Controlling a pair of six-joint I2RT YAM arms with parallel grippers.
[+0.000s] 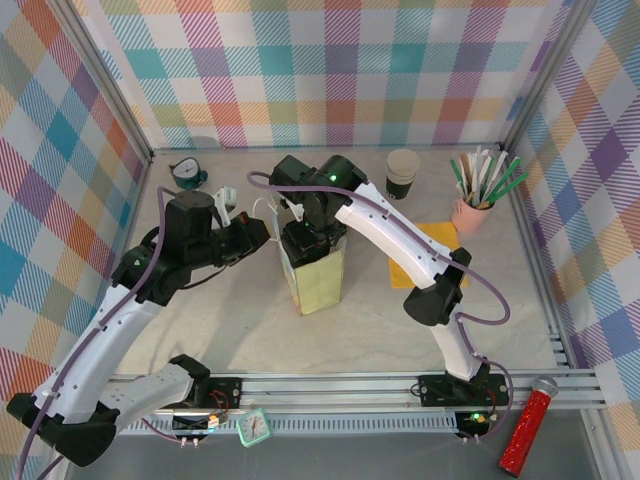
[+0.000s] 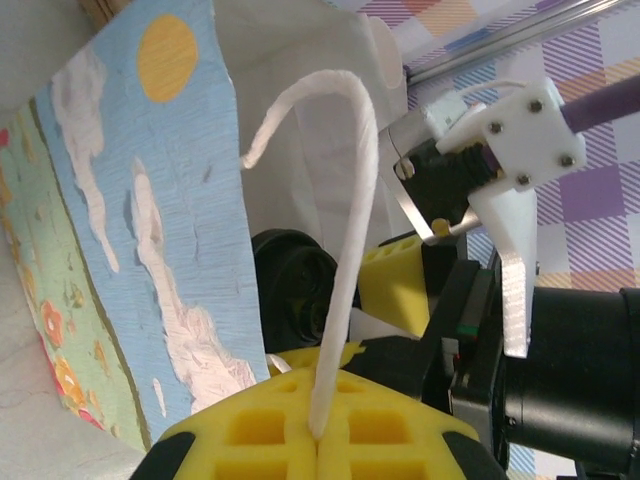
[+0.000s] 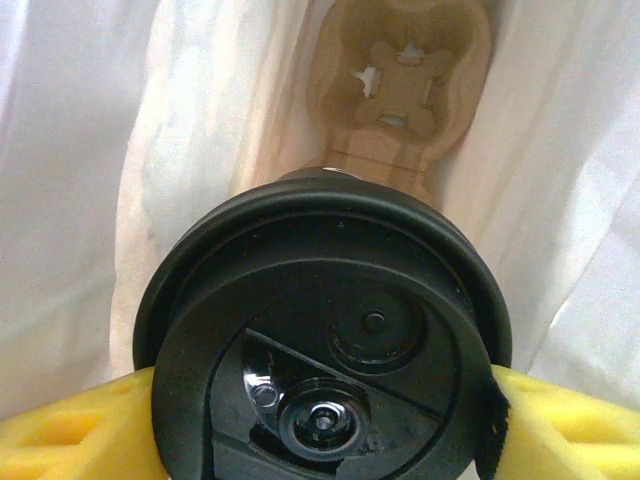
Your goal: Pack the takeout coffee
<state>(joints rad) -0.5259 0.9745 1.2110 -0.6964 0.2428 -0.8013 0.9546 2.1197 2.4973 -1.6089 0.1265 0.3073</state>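
The lid is hiding the takeout coffee (image 3: 325,300) walls; the right gripper (image 3: 320,420) is clamping it inside the bag (image 1: 318,280). The left gripper (image 2: 318,445) is pinching the cord handle (image 2: 345,230).

beige table (image 1: 350,335) bears bag (image 1: 320,282), cup (image 1: 403,172), napkin (image 1: 441,236).

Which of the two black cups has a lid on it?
The takeout coffee, down inside the bag, wears a glossy black lid; the other cup, standing at the back, is open-topped with a cream rim.

On table (image 1: 400,335) centre: bag (image 1: 320,285); inside, coffee (image 3: 325,340) above carrier (image 3: 400,80).
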